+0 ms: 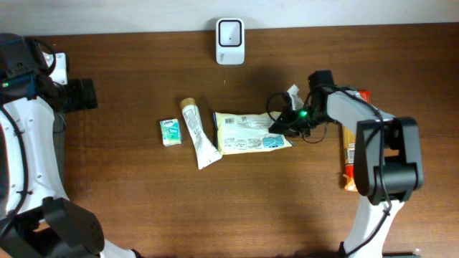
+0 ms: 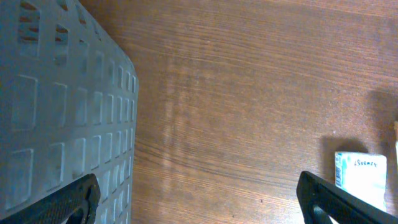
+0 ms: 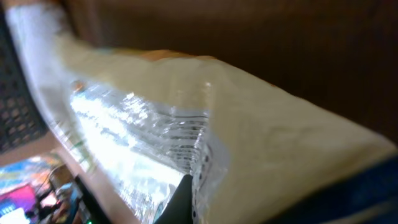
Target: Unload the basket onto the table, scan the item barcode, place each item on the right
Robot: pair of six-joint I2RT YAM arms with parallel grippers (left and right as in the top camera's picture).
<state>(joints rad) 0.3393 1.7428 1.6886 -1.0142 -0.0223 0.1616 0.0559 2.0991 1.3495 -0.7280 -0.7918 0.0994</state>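
Note:
A flat pale-yellow packet point(image 1: 247, 132) with a blue end lies at the table's middle, printed side up; I can make out a barcode on it. My right gripper point(image 1: 285, 123) is shut on its right edge. In the right wrist view the packet point(image 3: 261, 124) fills the frame, and one dark finger point(image 3: 181, 198) presses on its crinkled seal. The white scanner point(image 1: 230, 41) stands at the back edge. My left gripper point(image 1: 84, 94) is far left; its fingers point(image 2: 68, 202) are spread wide open over bare wood, holding nothing.
A white tube point(image 1: 199, 133) and a small green-and-white box point(image 1: 170, 132) lie left of the packet. The box point(image 2: 362, 177) also shows beside my left gripper's right finger. An orange packet point(image 1: 350, 154) lies under the right arm. A grey perforated crate point(image 2: 56, 106) stands at the left.

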